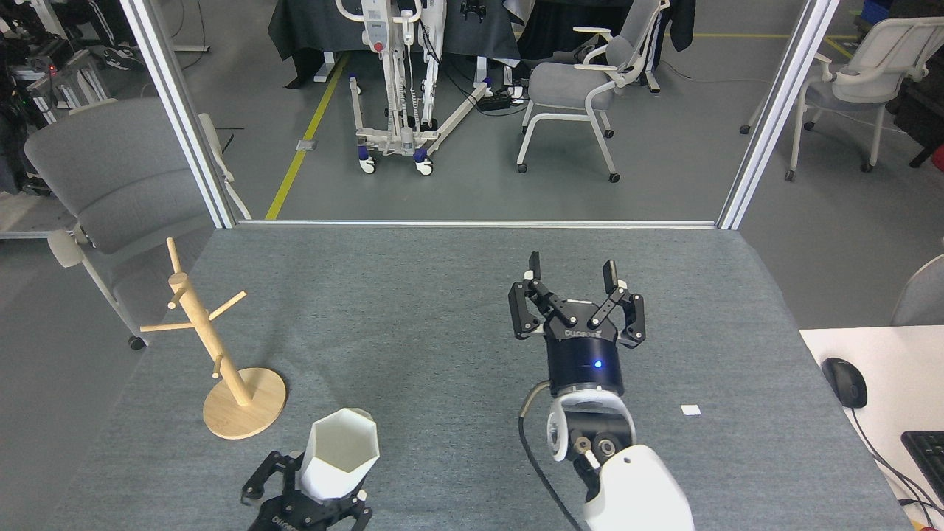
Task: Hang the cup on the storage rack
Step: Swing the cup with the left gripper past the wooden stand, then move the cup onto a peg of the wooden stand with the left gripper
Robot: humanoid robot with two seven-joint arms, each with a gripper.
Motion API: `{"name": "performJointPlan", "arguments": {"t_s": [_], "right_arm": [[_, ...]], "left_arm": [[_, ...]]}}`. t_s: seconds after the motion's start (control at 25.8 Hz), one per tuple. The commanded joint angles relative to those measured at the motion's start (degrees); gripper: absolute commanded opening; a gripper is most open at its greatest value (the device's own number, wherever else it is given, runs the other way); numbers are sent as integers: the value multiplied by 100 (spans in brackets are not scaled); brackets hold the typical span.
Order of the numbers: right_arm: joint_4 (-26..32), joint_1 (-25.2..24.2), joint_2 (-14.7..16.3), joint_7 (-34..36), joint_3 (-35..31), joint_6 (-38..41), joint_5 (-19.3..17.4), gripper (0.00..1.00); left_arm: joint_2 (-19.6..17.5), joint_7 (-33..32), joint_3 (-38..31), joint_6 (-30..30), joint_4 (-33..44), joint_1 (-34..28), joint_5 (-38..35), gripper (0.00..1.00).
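The left gripper [313, 495] grips the cup [339, 461] low and near, rim up, apparently off the table; the right gripper [577, 293] hangs open (empty). Next: carry it to the storage rack [214, 346], tipping it onto a peg.

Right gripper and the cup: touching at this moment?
Apart. The head view shows the right gripper open over bare table, far from the cup, which sits in the left gripper.

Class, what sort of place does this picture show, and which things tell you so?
Probably a robotics lab or workshop: a test table framed by metal posts, wheeled office chairs, and a wheeled equipment stand beyond.
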State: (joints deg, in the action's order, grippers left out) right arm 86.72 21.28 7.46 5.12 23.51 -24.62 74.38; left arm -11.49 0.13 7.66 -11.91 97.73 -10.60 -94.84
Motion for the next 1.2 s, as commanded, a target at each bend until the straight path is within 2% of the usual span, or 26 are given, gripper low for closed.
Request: {"name": "performJointPlan", "arguments": {"t_s": [0.0, 0.12, 0.19, 0.27, 0.35, 0.5, 0.58, 0.7, 0.89, 1.17], "right_arm": [[-287, -318, 238, 51, -1595, 2198, 24, 99], [-516, -660, 484, 60, -2290, 3218, 68, 99], [-472, -1231, 581, 60, -2360, 3271, 103, 99], [-331, -1697, 581, 69, -2386, 3271, 226, 99], [-287, -1785, 607, 69, -2404, 3262, 261, 99], [-410, -1689, 616, 60, -2422, 3244, 226, 99], [-437, -1654, 695, 60, -2413, 3244, 200, 99], [-569, -1662, 712, 60, -2413, 3244, 226, 99], [-657, -1654, 721, 60, -2413, 3262, 235, 99], [-657, -1539, 712, 60, -2422, 3262, 226, 99]], "left_arm": [[-117, 365, -960, 13, 106, -575, -8, 0], [-64, 453, -1944, 40, 106, -698, 1, 0], [-38, 409, -2497, 57, 80, -601, 1, 0], [-55, 312, -2902, 57, -69, -232, 1, 0], [-90, 75, -3192, 57, -359, 339, -17, 0], [-196, -198, -3535, 57, -869, 999, -87, 0], [-345, -215, -3596, 66, -975, 1078, -158, 0], [-363, -250, -3588, 66, -1186, 1368, -298, 0], [-196, -329, -3500, 66, -1203, 1579, -729, 0], [15, -329, -2955, 180, -1159, 1719, -1036, 0]]}}
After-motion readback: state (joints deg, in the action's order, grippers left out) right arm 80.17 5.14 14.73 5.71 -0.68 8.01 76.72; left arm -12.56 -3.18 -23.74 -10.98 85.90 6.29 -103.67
